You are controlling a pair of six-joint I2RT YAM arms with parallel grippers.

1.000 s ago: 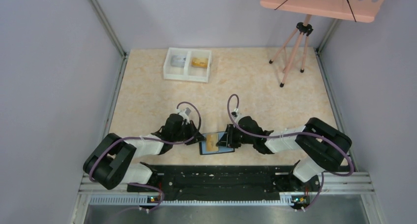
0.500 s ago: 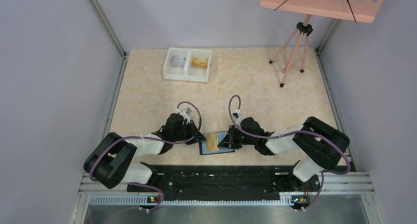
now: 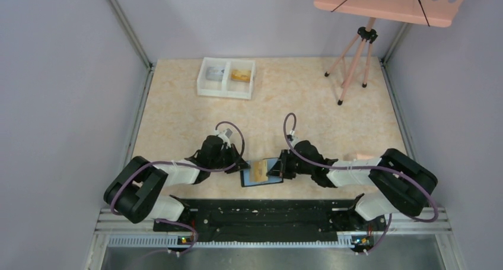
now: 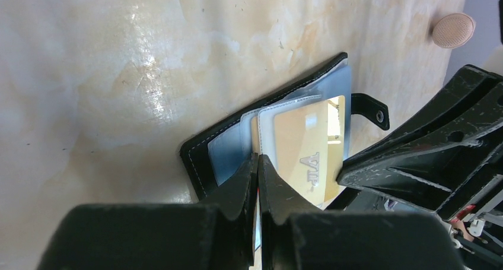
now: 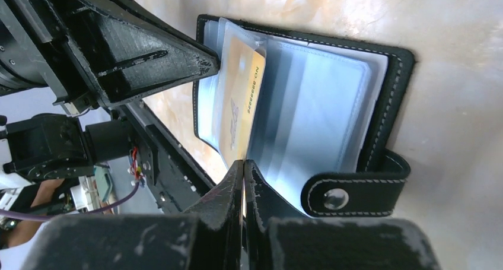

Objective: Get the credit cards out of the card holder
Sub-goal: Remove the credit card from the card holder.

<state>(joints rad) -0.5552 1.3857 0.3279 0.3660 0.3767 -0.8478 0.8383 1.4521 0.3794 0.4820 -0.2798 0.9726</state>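
Observation:
The card holder (image 3: 254,179) lies open on the table between both arms, black-bordered with blue-grey clear sleeves (image 5: 320,110). An orange-gold credit card (image 3: 259,171) marked "VIP" (image 4: 305,154) sticks partly out of a sleeve. My left gripper (image 3: 241,165) is shut on the edge of a clear sleeve of the holder (image 4: 228,151), at its left end. My right gripper (image 3: 281,167) is shut on the card's edge (image 5: 240,98) from the right. The holder's snap strap (image 5: 356,190) lies beside my right fingers.
A white two-compartment tray (image 3: 226,89) stands at the back, with a silvery card (image 3: 214,73) in one side and an orange card (image 3: 240,75) in the other. A pink tripod stand (image 3: 356,59) is at the back right. Walls enclose the table.
My right gripper has drawn back to the right with the gold card, which has slid a little further out of the sleeve. The right elbow has swung outward. The left gripper has held still.

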